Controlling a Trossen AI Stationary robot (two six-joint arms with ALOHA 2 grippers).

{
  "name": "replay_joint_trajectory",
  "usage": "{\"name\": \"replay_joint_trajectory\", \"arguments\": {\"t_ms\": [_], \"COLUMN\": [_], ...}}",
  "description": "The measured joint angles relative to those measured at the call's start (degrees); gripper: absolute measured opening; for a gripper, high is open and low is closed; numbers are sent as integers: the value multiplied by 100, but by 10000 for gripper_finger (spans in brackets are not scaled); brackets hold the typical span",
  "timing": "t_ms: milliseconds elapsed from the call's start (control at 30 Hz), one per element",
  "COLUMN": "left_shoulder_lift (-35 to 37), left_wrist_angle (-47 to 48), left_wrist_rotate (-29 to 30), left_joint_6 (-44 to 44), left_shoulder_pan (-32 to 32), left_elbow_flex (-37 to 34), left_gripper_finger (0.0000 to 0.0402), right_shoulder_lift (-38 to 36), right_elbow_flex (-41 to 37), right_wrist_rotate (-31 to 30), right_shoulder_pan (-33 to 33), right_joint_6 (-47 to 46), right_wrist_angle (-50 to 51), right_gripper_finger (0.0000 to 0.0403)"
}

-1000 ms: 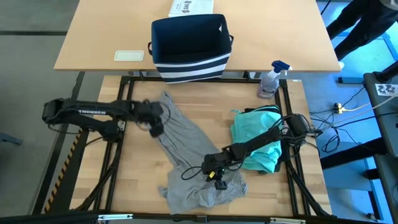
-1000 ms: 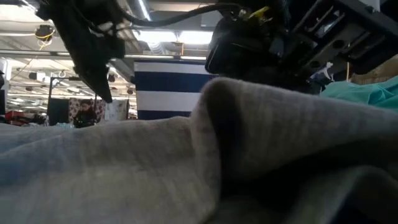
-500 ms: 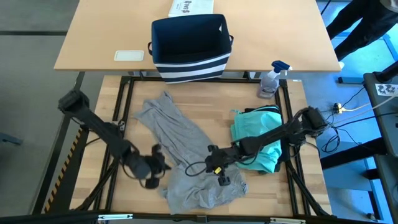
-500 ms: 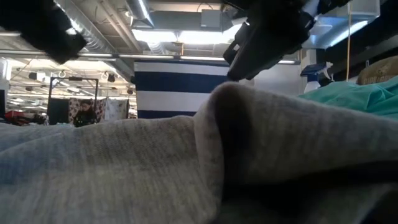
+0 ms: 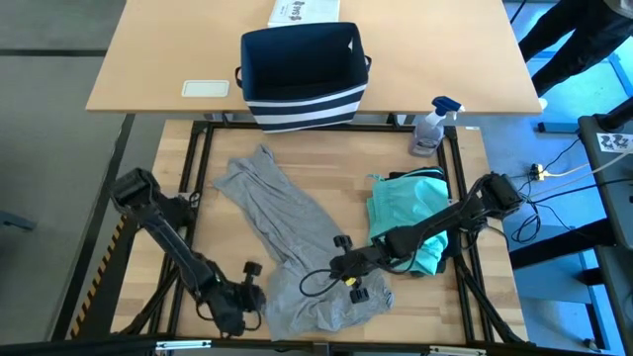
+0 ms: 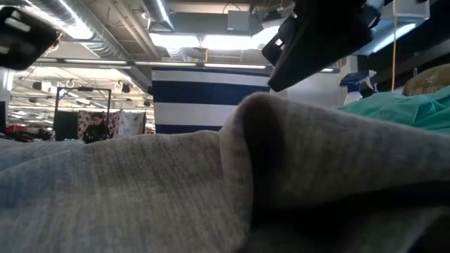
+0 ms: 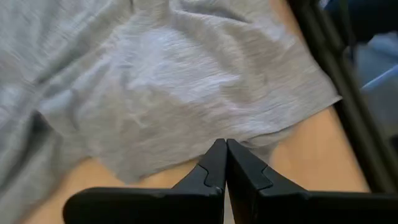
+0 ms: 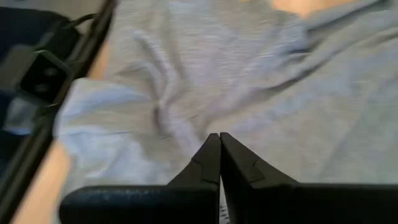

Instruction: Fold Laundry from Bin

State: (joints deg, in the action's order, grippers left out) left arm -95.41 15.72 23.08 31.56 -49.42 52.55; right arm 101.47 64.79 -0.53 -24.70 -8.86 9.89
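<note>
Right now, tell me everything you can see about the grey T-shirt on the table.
The grey T-shirt is soft, heathered knit cloth, unfolded and rumpled, lying flat as a long diagonal strip on the wooden table, its wider end bunched near the front edge. The left gripper, fingers shut, sits at its front hem; whether it pinches cloth is unclear. The right gripper, fingers also shut, is over its middle. The teal piece lies to its right; I cannot tell if they touch.

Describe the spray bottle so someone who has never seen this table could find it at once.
Start at the navy striped bin on the pale far table. Look to its right, where that table meets the slatted work table: the spray bottle stands upright there, just beyond the teal garment. It is the only hard, clear container, topped by a blue trigger.
</note>
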Motion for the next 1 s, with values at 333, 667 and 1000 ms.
{"name": "replay_joint_trajectory", "arguments": {"t_ms": [333, 667, 1000], "left_shoulder_lift": [-363, -363, -562], "left_wrist_angle": [691, 866, 1647], "left_wrist_rotate": [-629, -1191, -685], "left_joint_6": [-532, -1275, -1924], "left_shoulder_pan": [50, 484, 166], "left_elbow_flex": [764, 836, 1472], "left_gripper_finger": [38, 139, 174], "right_shoulder_lift": [0, -2, -2], "right_elbow_flex": [4, 4, 7], "right_wrist_rotate": [-357, -390, -492], "right_shoulder_pan": [158, 357, 386], "right_joint_6": [79, 179, 185], "right_wrist_angle": [7, 4, 11], "right_gripper_finger": [3, 3, 3]}}
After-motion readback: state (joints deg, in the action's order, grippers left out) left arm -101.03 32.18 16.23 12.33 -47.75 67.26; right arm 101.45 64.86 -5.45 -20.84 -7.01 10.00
